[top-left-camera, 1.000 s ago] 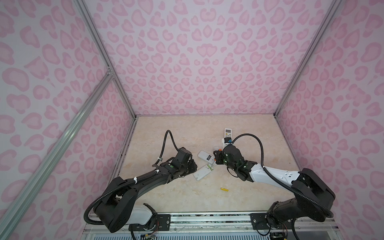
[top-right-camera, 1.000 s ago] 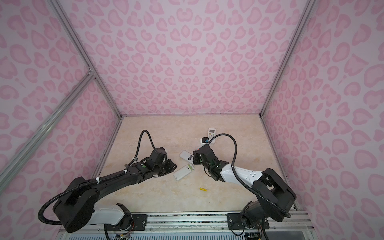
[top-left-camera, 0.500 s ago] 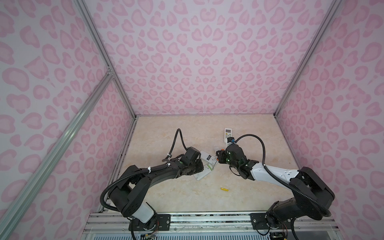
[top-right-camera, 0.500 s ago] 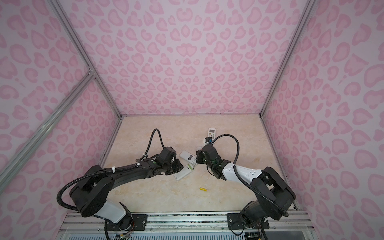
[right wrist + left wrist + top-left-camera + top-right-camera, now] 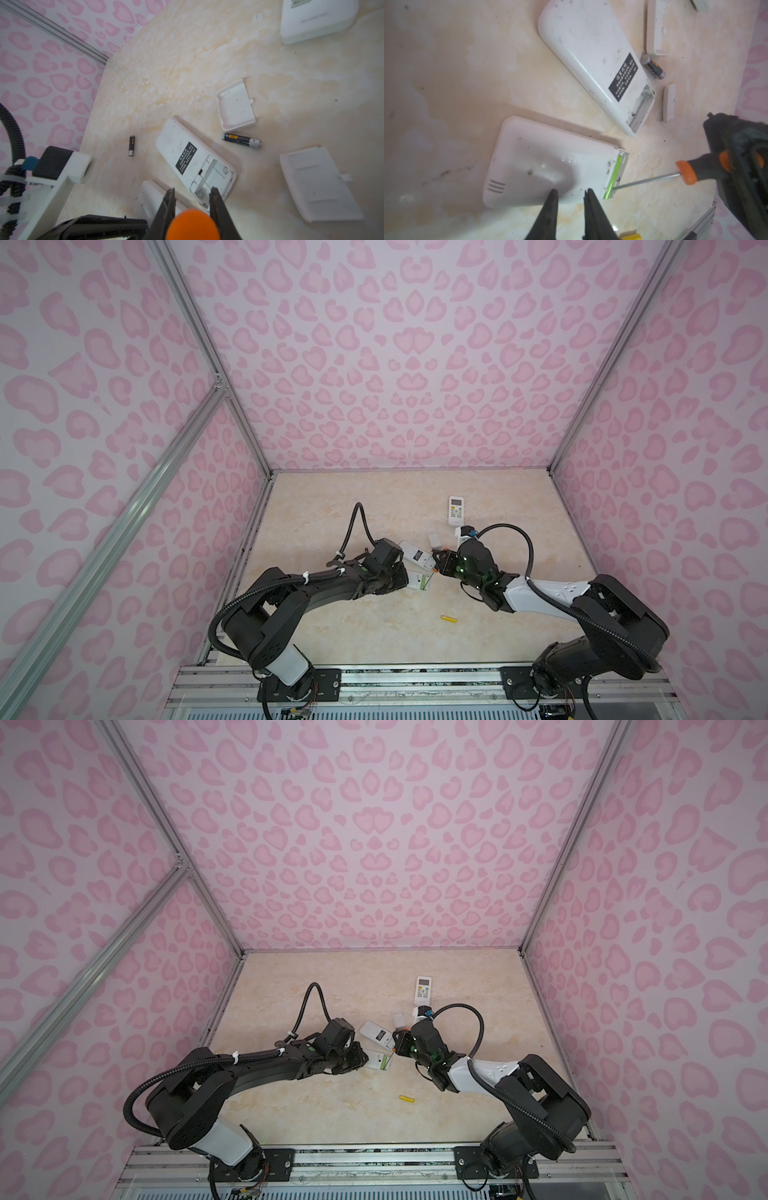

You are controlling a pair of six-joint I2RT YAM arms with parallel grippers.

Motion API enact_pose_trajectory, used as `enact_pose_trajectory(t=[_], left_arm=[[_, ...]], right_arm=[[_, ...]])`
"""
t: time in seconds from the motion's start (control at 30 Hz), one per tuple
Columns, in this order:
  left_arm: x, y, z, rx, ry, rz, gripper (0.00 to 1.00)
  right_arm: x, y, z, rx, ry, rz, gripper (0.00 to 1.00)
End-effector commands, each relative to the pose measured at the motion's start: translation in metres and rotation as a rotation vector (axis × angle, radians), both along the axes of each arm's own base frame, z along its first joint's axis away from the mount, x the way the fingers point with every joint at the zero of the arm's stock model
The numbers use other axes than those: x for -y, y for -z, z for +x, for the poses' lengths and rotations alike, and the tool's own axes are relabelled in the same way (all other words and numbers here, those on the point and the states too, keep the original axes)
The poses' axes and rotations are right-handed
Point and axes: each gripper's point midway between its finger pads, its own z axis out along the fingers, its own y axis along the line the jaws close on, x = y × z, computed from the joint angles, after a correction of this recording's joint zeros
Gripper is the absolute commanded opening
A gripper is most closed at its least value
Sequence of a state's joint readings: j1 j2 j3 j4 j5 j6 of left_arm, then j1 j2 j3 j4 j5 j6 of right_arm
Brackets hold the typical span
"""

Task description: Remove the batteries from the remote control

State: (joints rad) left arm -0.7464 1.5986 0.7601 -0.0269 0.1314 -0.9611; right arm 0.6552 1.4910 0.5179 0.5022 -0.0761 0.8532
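Now, start with the table [image 5: 374, 506]. In both top views the left arm [image 5: 324, 593] reaches in from the lower left and the right arm [image 5: 548, 593] from the lower right. They meet mid-table over a white remote [image 5: 550, 158] lying back-up.

In the left wrist view that remote fills the lower centre, with its cover off and its open end toward the right of the frame. Your left claw [image 5: 571, 193] stands over the remote's back at the bottom of that frame. Its jaws are narrowly parted with nothing between them, and you cannot tell whether the tips press the shell. Your right claw [image 5: 192, 190] is clenched on the screwdriver [image 5: 686, 172], whose orange butt sits between the jaws at the bottom of the right wrist view.

The green battery [image 5: 613, 178] lies in that open end, across the remote's width. In the left wrist view its long axis runs steeply from upper right to lower left. The shaft comes in from the right of the frame, nearly square to that axis, and its tip meets the battery close to the lower end.

So the right claw is the working one. I judge your next move to be a pry at that end while the left claw steadies the shell.

A yellow battery [image 5: 449, 618] lies loose at lower centre of a top view. A black battery [image 5: 653, 66] lies at upper right of the left wrist view, beside a second remote [image 5: 591, 52].
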Motion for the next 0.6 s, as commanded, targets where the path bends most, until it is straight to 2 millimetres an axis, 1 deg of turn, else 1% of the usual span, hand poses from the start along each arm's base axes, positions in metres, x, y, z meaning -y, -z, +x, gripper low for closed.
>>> enact_pose_trajectory(t=[0.0, 0.1, 0.3, 0.57], left_arm=[[-0.015, 0.021, -0.011, -0.055, -0.022, 0.069, 0.27], [-0.015, 0.024, -0.014, -0.063, -0.023, 0.072, 0.26], [-0.017, 0.028, -0.018, -0.073, -0.031, 0.072, 0.26], [-0.019, 0.031, -0.022, -0.082, -0.032, 0.074, 0.25]], right_arm=[[0.004, -0.001, 0.002, -0.012, 0.063, 0.087, 0.00], [0.013, 0.001, 0.003, -0.010, 0.126, 0.127, 0.00], [0.023, 0.002, 0.005, -0.001, 0.209, 0.205, 0.00], [0.043, 0.008, 0.004, -0.002, 0.317, 0.273, 0.00]])
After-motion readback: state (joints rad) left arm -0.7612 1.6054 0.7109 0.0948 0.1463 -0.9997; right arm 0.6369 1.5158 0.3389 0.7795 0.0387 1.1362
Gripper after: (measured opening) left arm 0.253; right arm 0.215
